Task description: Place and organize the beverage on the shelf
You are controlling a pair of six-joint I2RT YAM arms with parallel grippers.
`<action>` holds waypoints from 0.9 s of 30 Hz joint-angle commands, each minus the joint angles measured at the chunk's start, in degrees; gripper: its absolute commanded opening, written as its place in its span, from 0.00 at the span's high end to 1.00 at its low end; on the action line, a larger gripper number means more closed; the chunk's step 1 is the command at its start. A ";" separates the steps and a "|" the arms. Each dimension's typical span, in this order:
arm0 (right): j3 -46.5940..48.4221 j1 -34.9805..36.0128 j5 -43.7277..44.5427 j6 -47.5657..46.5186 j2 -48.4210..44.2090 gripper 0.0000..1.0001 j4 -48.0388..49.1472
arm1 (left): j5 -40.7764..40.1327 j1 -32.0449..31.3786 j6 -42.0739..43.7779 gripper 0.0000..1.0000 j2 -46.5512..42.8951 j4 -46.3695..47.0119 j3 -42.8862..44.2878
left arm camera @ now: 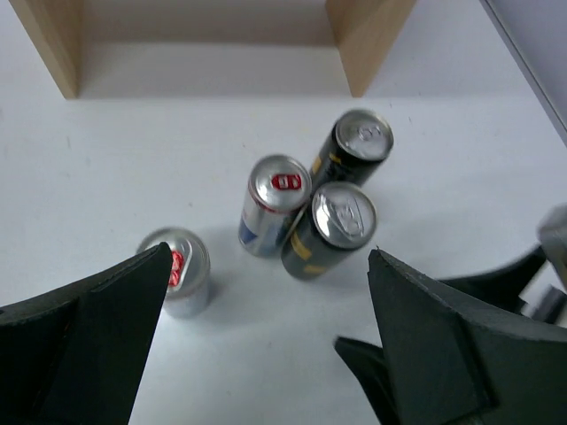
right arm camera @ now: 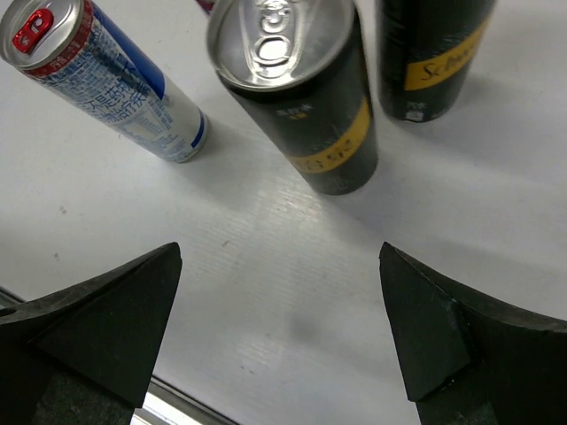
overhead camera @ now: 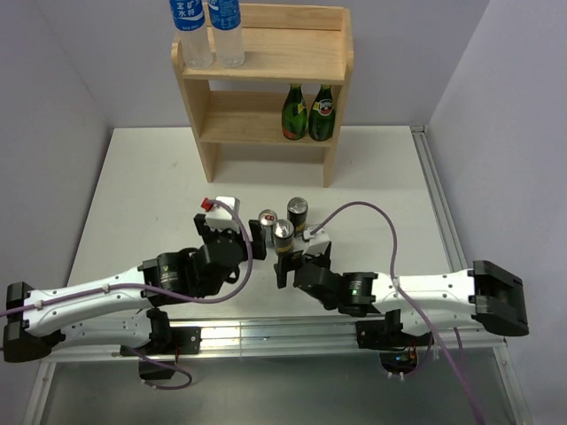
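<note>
Left wrist view shows the left gripper [left arm camera: 267, 257] with its fingers spread wide and empty, well in front of the shelf [overhead camera: 266, 88]. The right gripper [right arm camera: 280, 248] is likewise spread and holds nothing. Four cans stand on the table [overhead camera: 133, 195] before the shelf: the near silver can [left arm camera: 177, 270] farthest from it, then the second silver can [left arm camera: 276, 204] just beside the near black-and-gold can [left arm camera: 332, 226], and the far black-and-gold can [left arm camera: 354, 150] closest. Two water bottles [overhead camera: 208, 34] stand at the left of the shelf's top tier. Two green bottles [overhead camera: 308, 113] stand at the right of its lower tier.
</note>
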 commanded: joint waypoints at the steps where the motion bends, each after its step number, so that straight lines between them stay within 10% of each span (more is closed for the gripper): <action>1: 4.35 0.19 0.33 -1.97 5.35 0.00 6.31 | -3.01 -3.65 -8.89 0.01 -3.18 -4.21 -3.21; 27: 9.63 -12.38 4.73 -6.02 32.96 0.00 27.49 | -6.79 -10.34 -17.24 0.01 -10.48 -10.10 -12.63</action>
